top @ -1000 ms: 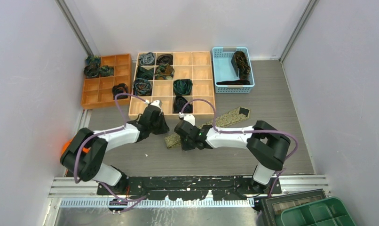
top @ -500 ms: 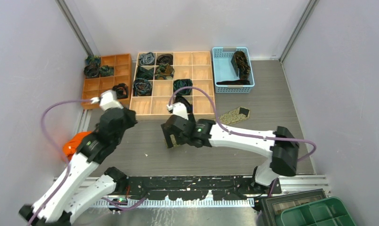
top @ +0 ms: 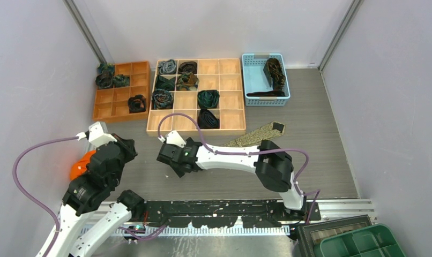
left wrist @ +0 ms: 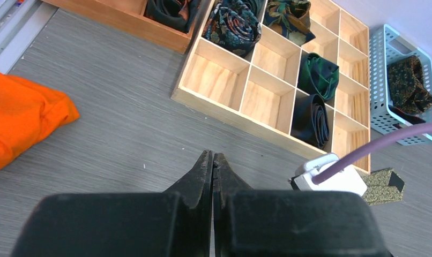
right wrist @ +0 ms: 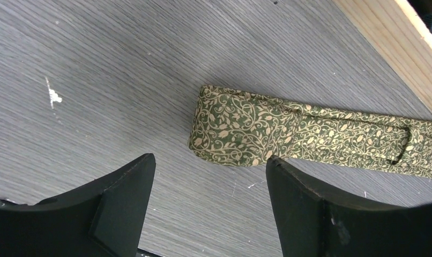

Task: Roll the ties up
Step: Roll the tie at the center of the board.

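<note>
Olive-gold tie: woven fabric with a pale vine-and-leaf print. It lies flat on the table, just in front of the light wood tray. The near end is folded back on itself into one flat, blunt turn, not a coil. A narrow loop crosses the strip further along.

Right gripper hovers over the folded end, jaws spread wide, one finger on either side, gripping nothing. In the top view the right arm covers the fold and mid-strip, so only the tie's far stretch shows. There is a dark patch at its tip; can't tell what it is.

Left gripper: fingers pressed together, empty, over bare table, with an orange cloth off to one side.

The table is grey wood-grain laminate with a small white scuff. The tray is a square-cell grid, and some cells hold coiled ties. The orange tray holds more. The blue slotted plastic basket holds a loose dark patterned tie.
</note>
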You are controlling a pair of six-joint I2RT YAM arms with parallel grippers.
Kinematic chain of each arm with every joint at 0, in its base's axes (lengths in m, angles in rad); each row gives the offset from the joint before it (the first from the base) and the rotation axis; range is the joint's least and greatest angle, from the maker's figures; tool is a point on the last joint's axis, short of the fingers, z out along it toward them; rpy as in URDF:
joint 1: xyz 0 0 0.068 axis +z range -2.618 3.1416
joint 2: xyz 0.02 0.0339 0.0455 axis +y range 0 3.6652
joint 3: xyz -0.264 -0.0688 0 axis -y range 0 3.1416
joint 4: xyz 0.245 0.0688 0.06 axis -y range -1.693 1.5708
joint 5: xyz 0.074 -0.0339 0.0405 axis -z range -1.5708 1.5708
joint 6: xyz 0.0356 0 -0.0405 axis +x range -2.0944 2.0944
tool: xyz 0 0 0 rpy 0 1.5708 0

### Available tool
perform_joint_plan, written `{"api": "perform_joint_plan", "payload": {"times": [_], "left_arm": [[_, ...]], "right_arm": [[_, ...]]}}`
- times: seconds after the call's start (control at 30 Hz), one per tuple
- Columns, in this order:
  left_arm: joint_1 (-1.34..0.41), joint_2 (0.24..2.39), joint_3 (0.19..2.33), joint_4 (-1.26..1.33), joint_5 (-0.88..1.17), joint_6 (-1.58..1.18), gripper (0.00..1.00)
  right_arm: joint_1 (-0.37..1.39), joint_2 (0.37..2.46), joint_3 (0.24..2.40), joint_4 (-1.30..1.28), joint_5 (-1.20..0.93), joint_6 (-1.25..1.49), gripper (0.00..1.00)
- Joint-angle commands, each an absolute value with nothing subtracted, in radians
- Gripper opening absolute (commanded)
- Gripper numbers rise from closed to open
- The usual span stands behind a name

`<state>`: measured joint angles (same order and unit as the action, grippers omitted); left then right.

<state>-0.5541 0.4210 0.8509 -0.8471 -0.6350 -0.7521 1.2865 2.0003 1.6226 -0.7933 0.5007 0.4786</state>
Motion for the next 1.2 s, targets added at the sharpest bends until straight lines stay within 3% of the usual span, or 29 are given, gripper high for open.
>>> {"api": "perform_joint_plan", "payload": {"times": [0.0,0.4,0.87,1.0,1.17], "left_arm": [[-0.551,0.425,0.866,-0.858,-0.672,-0.750,0.00],[-0.551,0.432,0.835,-0.847,-0.678,-0.738,0.00],[-0.551,0.451,0.816,-0.817,-0.665,-0.721,0.00],[-0.551,0.450,0.827,-0.805,-0.655,-0.707,0.00],[-0.551,0.456,0.852,-0.786,-0.656,-0.682,0.00]], "right_arm": [[1.284,2.040,1.695,-0.826,0.519,0.463,0.80],[1.234,2.119,1.659,-0.787,0.534,0.485,0.81],[1.169,2.161,1.617,-0.800,0.406,0.543,0.55],[1.163,2.144,1.618,-0.780,0.419,0.560,0.42],[1.136,2.089,1.613,-0.675,0.324,0.575,0.35]]}}
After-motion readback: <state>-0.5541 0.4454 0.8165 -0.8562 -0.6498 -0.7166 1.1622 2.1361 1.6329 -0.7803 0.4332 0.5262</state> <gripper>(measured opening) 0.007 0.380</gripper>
